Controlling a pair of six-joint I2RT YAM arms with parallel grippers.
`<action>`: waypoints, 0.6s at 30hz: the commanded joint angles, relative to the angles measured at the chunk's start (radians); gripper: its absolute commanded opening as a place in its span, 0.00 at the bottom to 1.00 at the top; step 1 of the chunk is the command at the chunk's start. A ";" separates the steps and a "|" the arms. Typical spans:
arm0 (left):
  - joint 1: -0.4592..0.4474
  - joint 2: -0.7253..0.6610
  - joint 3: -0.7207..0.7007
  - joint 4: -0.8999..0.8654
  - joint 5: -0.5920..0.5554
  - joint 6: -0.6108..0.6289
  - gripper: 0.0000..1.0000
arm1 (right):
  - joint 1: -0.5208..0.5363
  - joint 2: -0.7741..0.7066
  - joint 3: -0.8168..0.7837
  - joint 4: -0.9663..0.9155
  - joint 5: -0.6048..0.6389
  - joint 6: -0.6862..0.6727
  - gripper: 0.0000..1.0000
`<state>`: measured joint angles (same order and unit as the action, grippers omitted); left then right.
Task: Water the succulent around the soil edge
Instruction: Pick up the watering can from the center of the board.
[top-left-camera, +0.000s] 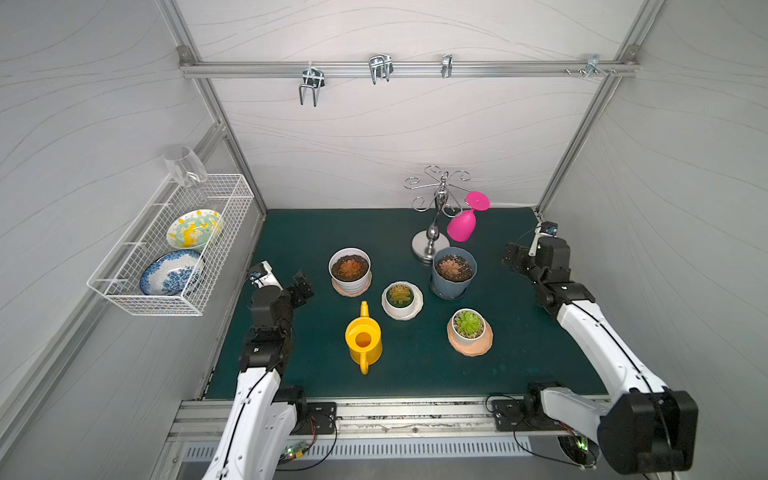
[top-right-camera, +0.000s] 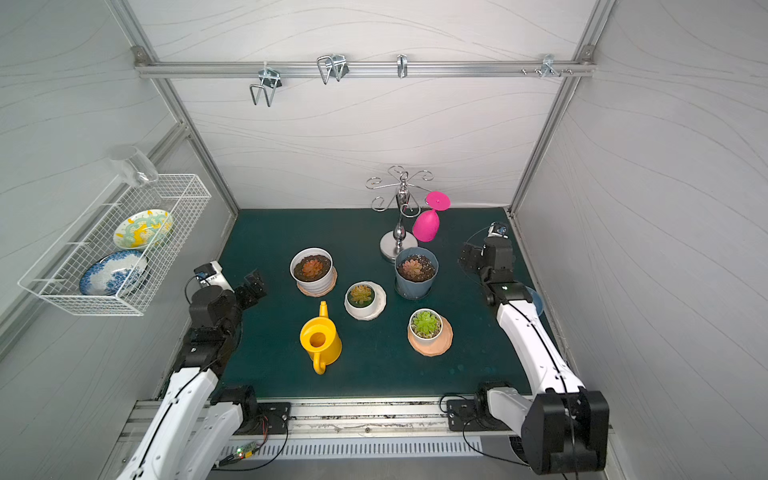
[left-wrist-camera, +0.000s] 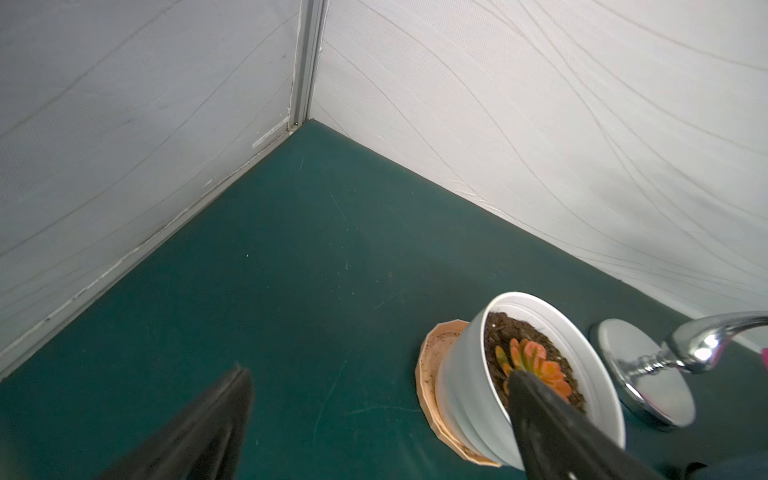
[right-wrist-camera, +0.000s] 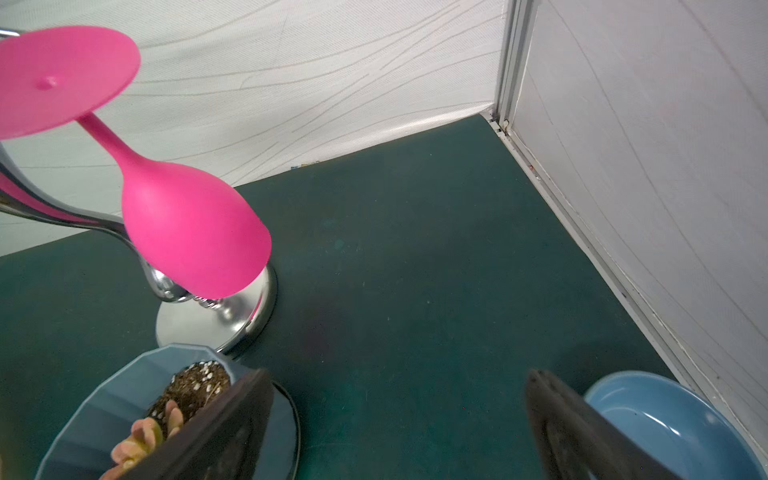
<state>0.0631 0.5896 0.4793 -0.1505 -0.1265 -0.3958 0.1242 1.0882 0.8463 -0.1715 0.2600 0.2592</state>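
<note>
The yellow can (top-left-camera: 363, 338) stands upright on the green mat (top-left-camera: 291, 232), spout toward the back wall and handle toward the front rail. Nothing touches it. Four potted succulents sit around the can, all apart from it.

- Behind the can and slightly left is the white pot (top-left-camera: 350, 270), with an orange plant, on a peach saucer.
- Just behind-right of the can, nearest its spout, is the small pot (top-left-camera: 401, 297), with a yellow-green plant.
- Farther back-right of the can is the blue pot (top-left-camera: 454, 272), with a pinkish plant.
- Right of the can is the green succulent (top-left-camera: 468, 326), in a white pot on a peach saucer.

The left gripper (top-left-camera: 301, 286) hovers left of the can and a little behind it, near the white pot but not touching it. In the left wrist view its fingers (left-wrist-camera: 552, 432) stand wide apart with nothing between them.

The right gripper (top-left-camera: 513, 259) hangs far right of the can, beyond the blue pot. Its jaws are also spread and empty in the right wrist view. A blue bowl (right-wrist-camera: 665, 415) lies on the mat below it.

Far behind-right of the can stands a chrome stand (top-left-camera: 432, 232), with a pink glass (top-left-camera: 463, 224) hanging upside down from it.

Well left of the can, up on the wall, a wire basket (top-left-camera: 226, 245) holds two plates (top-left-camera: 193, 228) and a clear glass (top-left-camera: 185, 166).
</note>
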 joint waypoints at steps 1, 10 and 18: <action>-0.016 -0.105 0.072 -0.248 0.023 -0.100 1.00 | 0.031 -0.048 0.011 -0.147 0.004 0.043 0.99; -0.240 -0.166 0.258 -0.606 -0.083 -0.106 1.00 | 0.056 -0.105 0.033 -0.233 0.046 0.063 0.99; -0.288 -0.150 0.399 -0.739 0.031 -0.137 1.00 | 0.056 -0.105 0.032 -0.241 0.070 0.065 0.99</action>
<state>-0.2180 0.4232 0.8280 -0.8349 -0.1543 -0.5125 0.1757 0.9974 0.8509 -0.3908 0.3054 0.3107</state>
